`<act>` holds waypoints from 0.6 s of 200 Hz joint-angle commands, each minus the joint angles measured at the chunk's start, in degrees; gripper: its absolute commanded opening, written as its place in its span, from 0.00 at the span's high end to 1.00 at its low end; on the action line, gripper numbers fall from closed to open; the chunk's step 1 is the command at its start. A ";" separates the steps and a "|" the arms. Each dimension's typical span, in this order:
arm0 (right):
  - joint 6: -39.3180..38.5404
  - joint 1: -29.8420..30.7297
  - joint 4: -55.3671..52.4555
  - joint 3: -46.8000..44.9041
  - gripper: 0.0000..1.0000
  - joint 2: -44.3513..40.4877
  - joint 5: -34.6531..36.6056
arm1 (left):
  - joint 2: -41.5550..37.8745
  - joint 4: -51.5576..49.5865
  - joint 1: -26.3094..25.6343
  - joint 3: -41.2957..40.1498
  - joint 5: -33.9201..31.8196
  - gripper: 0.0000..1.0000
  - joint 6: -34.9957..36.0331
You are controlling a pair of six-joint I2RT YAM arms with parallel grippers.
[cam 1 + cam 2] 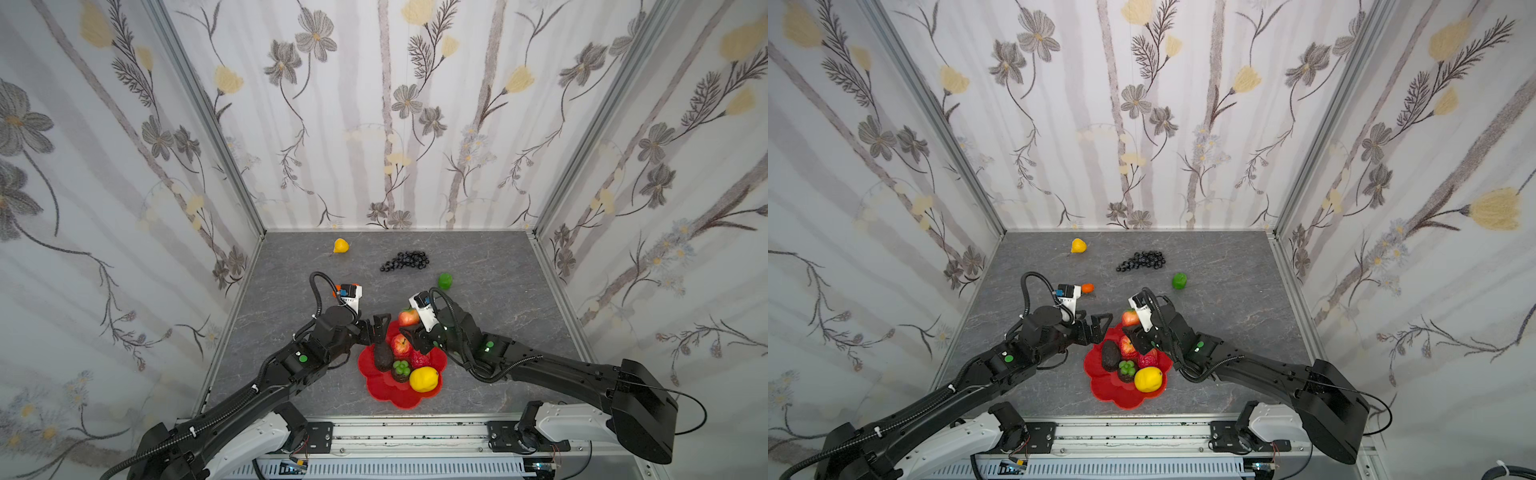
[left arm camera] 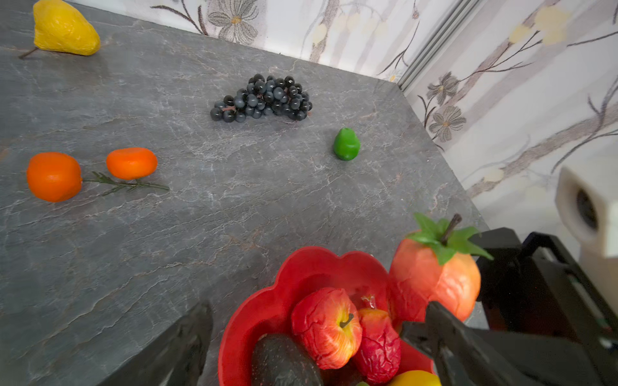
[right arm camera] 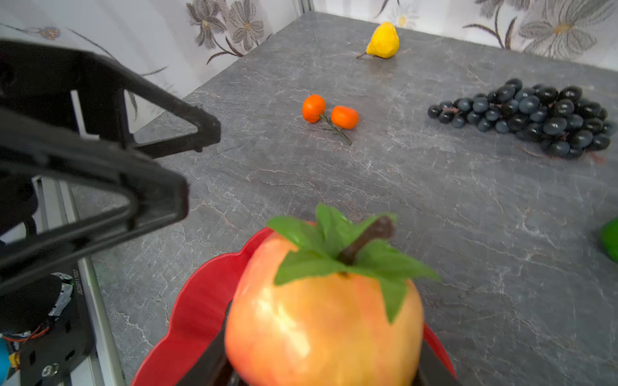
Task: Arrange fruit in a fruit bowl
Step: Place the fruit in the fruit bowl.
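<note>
– Nearest the right wrist lens is the orange-red leafy fruit (image 3: 321,320). The right gripper (image 3: 319,366) is clamped on its lower half, a finger on either side, stem up. Where does it hang?
– At the far rim of the fruit bowl (image 1: 388,395). I cannot tell whether it is inside the scallops or just past them, so I'd draw it toward the robot before letting go.
– And the left gripper (image 3: 197,165)?
– Spread wide and holding nothing. It hovers by the bowl's far-left edge, close to the held fruit, so I'd keep the two apart on the way down.
– How to set it down well?
– Go low before releasing. It is round and glossy, so I expect it to roll if dropped. The far half is crowded, so aim for the bare red on the near left.
– What's already in there?
– The black avocado (image 1: 383,355) is on the left, with the red apple (image 1: 401,345) beside it and the strawberry (image 1: 419,358) against the apple. A dark fruit with green lobes (image 1: 401,369) sits in the middle, and the lemon (image 1: 424,379) is on the near right.
– What's left on the table (image 1: 498,332)?
– The grapes (image 1: 405,261) and green fruit (image 1: 445,281) lie beyond the bowl. The yellow pear (image 1: 340,245) is at the back, and two oranges (image 3: 329,113) lie on one sprig.
</note>
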 commanded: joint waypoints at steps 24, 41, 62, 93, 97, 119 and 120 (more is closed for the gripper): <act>-11.26 3.15 14.62 -3.52 0.48 0.28 3.44 | -0.47 -1.94 2.27 2.97 9.26 0.00 -1.10; -14.33 4.37 18.17 -4.88 0.48 0.67 4.28 | 0.16 -3.14 3.36 4.25 12.29 0.00 -0.78; -17.72 5.67 21.02 -5.78 0.48 1.40 5.73 | 0.70 -5.63 3.91 6.28 13.68 0.03 0.10; -19.00 6.27 21.49 -5.68 0.47 2.34 6.24 | -0.11 -7.92 3.89 7.86 15.03 0.14 2.47; -19.00 6.26 21.52 -5.69 0.47 2.44 6.23 | -0.13 -8.26 3.88 8.04 15.06 0.16 2.85; -19.17 6.73 21.52 -5.41 0.47 2.99 6.43 | 1.11 -11.21 3.92 9.81 15.65 0.28 4.42; -19.17 6.78 21.52 -5.36 0.47 3.00 6.41 | 1.19 -11.34 3.87 9.89 15.71 0.28 4.42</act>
